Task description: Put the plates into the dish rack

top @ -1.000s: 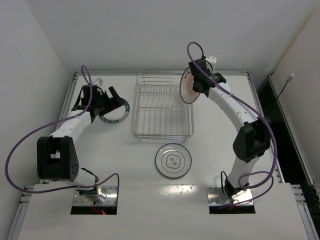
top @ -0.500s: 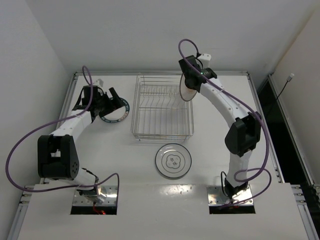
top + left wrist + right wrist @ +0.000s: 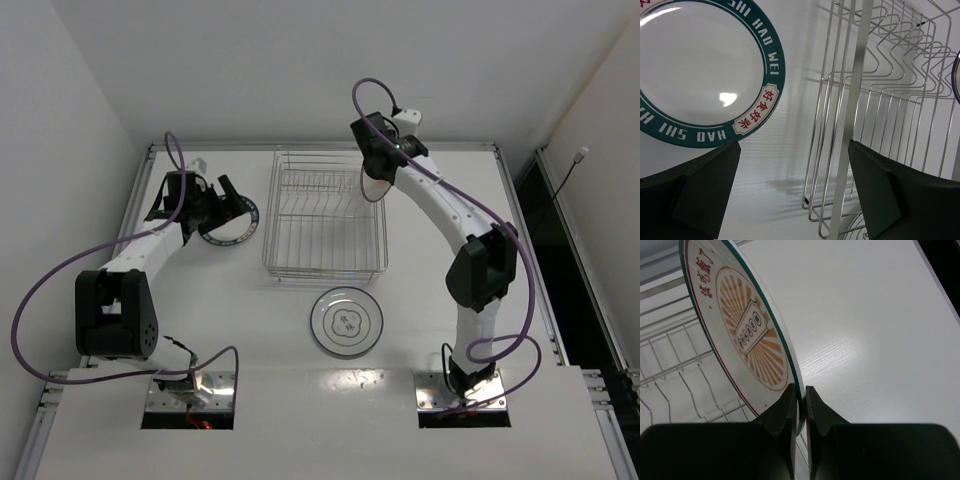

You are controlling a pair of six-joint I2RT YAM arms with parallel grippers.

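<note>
The orange sunburst plate stands on edge in my right gripper, over the far right corner of the dish rack. In the right wrist view the fingers pinch the plate's rim at the gripper, with rack wires beyond it. The blue-rimmed plate lies flat left of the rack. My left gripper is open just above its near edge. In the left wrist view that plate is upper left, the rack is on the right, and the gripper is empty. The grey-ringed plate lies flat in front of the rack.
A raised metal border runs along the table's far edge and left side. White walls close in on the left and behind. The right arm's purple cable loops above the rack's far right corner.
My right gripper has stayed nearly in place with the orange plate, turning it edge-on over the rack's far right corner. The left arm has not moved.
</note>
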